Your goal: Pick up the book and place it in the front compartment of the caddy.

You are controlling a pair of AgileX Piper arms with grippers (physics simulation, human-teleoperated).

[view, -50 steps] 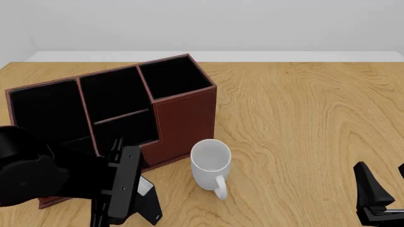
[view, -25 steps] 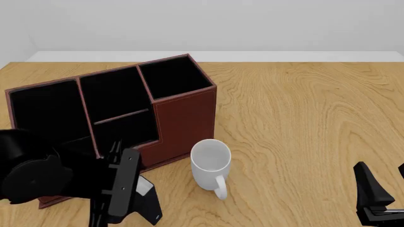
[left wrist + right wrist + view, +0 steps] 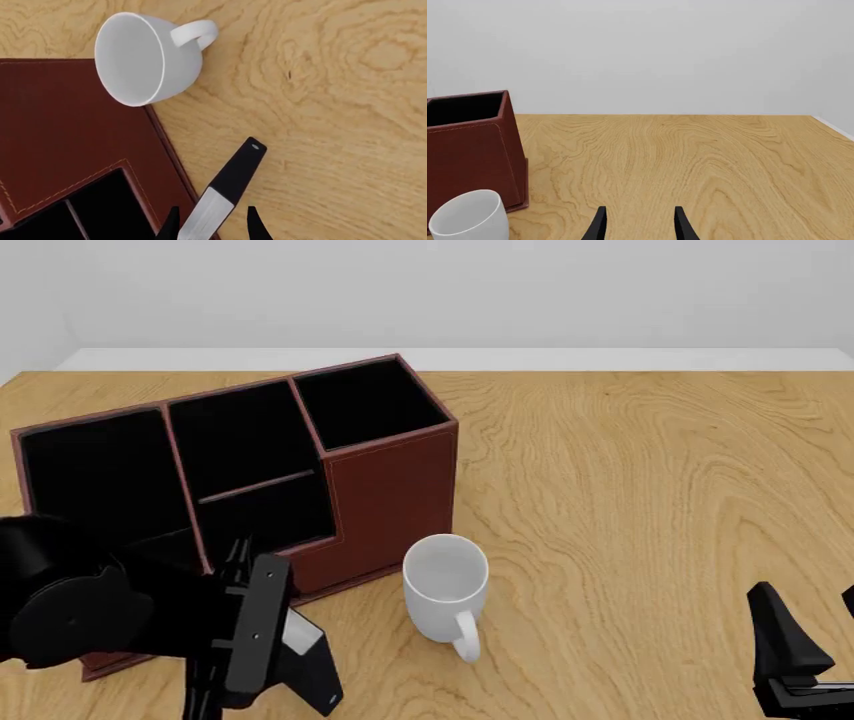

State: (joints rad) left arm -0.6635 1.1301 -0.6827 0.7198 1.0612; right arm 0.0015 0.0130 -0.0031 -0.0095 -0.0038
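- Left wrist view: the book (image 3: 227, 192) is seen lying between the open left gripper (image 3: 212, 226) fingertips, long axis running straight out past them, black cover end farthest. It lies on the table just beside the caddy (image 3: 73, 135) outer wall, mug (image 3: 143, 57) beyond.
- Front view: the book (image 3: 310, 665) lies on the table, in front of the caddy (image 3: 387, 485); the front compartment (image 3: 267, 515) lies behind and above it. The left arm is nearer.
- Right wrist view: the right gripper (image 3: 639, 225) is seen parted and empty, well apart from the caddy; the book is not shown.

Mug (image 3: 446, 587) right of caddy (image 3: 387, 480), book (image 3: 310, 665) before caddy, left of mug
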